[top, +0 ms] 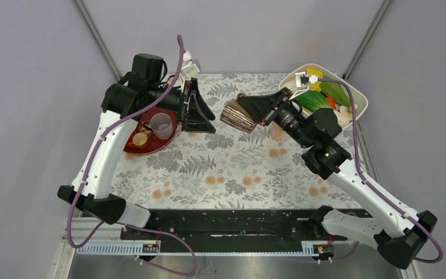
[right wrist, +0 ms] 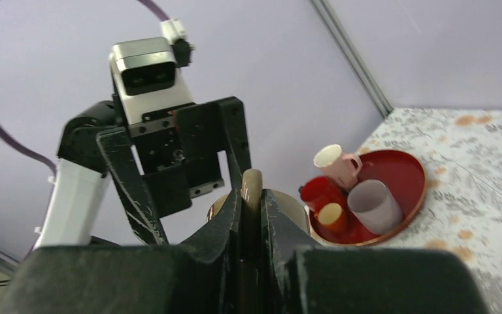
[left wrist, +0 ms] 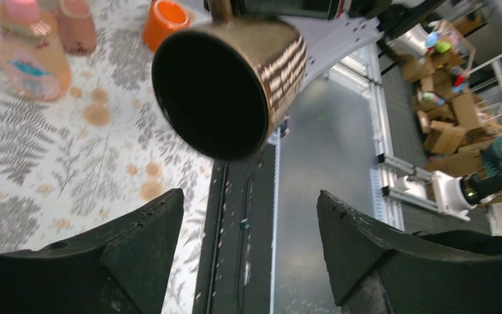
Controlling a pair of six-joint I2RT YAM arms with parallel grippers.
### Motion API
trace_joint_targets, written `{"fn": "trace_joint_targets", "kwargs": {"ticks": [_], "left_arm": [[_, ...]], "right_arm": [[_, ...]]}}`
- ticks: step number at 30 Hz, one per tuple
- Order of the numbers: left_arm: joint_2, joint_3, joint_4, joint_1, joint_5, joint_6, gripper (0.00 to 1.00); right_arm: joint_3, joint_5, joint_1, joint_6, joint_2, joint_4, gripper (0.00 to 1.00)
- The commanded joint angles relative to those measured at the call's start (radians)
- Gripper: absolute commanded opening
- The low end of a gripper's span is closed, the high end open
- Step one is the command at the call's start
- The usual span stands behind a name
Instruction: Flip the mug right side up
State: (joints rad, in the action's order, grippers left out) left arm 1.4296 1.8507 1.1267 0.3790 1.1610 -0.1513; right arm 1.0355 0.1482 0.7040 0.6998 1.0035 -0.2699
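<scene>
Okay, your right gripper [right wrist: 251, 199] is clenched on the handle of the glossy brown ribbed mug [left wrist: 235, 78], tipped sideways right of the red tray [top: 154, 146]; your left gripper [left wrist: 250, 196] is spread wide, facing its mouth.

**Mug** [left wrist: 230, 80]: one piece.
- Finish: glossy brown outer wall with fine pale bands running lengthwise. The inside is dark and looks empty as far as the left wrist view reaches.
- Form: round mouth with a thin rim, and one side handle in a paler tan.
- State: whole, with no chips or cracks visible.
- Pose: on its side, not right side up. The mouth faces the left side of the table [top: 238, 174] and the handle is uppermost.
- Place: in the air over the rear middle of the table, touching nothing beneath it.
- Support: held by the handle alone, which is pinched between the closed fingers of the right gripper [right wrist: 252, 196].
</scene>
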Motion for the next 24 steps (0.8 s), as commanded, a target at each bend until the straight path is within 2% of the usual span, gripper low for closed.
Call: {"fn": "trace_joint_targets", "kwargs": {"ticks": [1, 5, 11, 16, 18, 21, 23, 24], "left_arm": [[0.006, 0.051, -0.277, 0.023, 0.126, 0.285, 0.75], [0.021, 0.086, -0.307, 0.027, 0.138, 0.320, 0.63], [0.034, 0.098, -0.334, 0.033, 0.114, 0.324, 0.56], [0.037, 0.057, -0.348, 0.095, 0.121, 0.341, 0.42], [0.040, 0.035, -0.384, 0.106, 0.136, 0.382, 0.32], [0.046, 0.033, -0.448, 0.104, 0.123, 0.443, 0.00], [0.048, 0.047, -0.442, 0.092, 0.088, 0.444, 0.00], [0.050, 0.056, -0.429, 0.080, 0.055, 0.441, 0.00]], "right_arm": [[0.094, 0.041, 0.026, -0.029, 0.033, -0.152, 0.00], [0.114, 0.045, 0.033, -0.027, 0.047, -0.158, 0.00], [0.137, 0.059, 0.041, -0.025, 0.066, -0.147, 0.00], [0.142, 0.057, 0.042, -0.016, 0.075, -0.163, 0.00], [0.141, 0.058, 0.043, -0.009, 0.081, -0.175, 0.00], [0.140, 0.056, 0.043, -0.002, 0.093, -0.163, 0.00], [0.140, 0.025, 0.042, -0.007, 0.095, -0.116, 0.00], [0.143, -0.010, 0.043, -0.017, 0.096, -0.069, 0.09]]}}
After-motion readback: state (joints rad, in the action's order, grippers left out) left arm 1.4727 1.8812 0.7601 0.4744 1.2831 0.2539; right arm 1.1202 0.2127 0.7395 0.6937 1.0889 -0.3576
